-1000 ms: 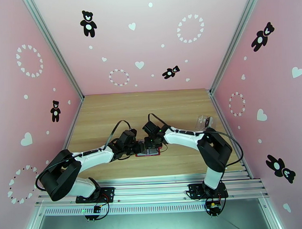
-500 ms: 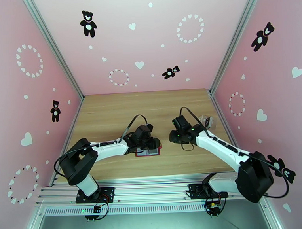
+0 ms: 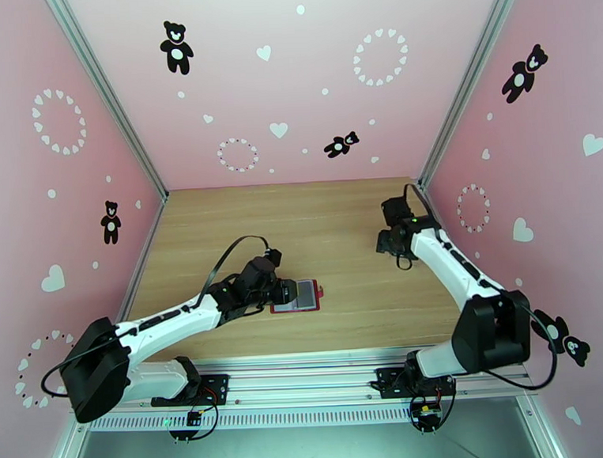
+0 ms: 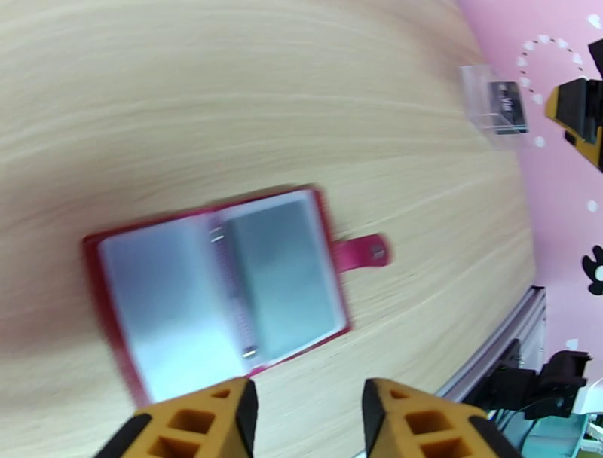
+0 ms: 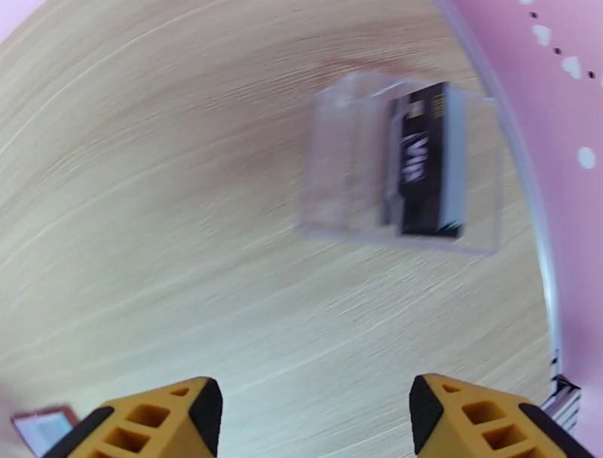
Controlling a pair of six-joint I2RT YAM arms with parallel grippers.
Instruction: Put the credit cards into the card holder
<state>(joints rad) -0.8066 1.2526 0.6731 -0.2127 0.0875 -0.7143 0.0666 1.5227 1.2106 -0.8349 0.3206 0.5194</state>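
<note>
On the table [image 3: 246, 220], one red card holder [image 3: 297, 295]

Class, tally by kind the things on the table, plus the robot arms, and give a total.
Robot arms: 2, left and right
Red card holder: 1
Clear box: 1
Dark card in the box: 1 showing; more cannot be told
Total: 5

The card holder [image 4: 226, 290] is blurred in the left wrist view, so its pale sleeves are perhaps empty but I cannot tell, and in the right wrist view the credit cards [image 5: 430, 169] inside the blurred clear box [image 5: 339, 166] cannot be counted, while the lower edge cuts the card holder down to one corner.
</note>
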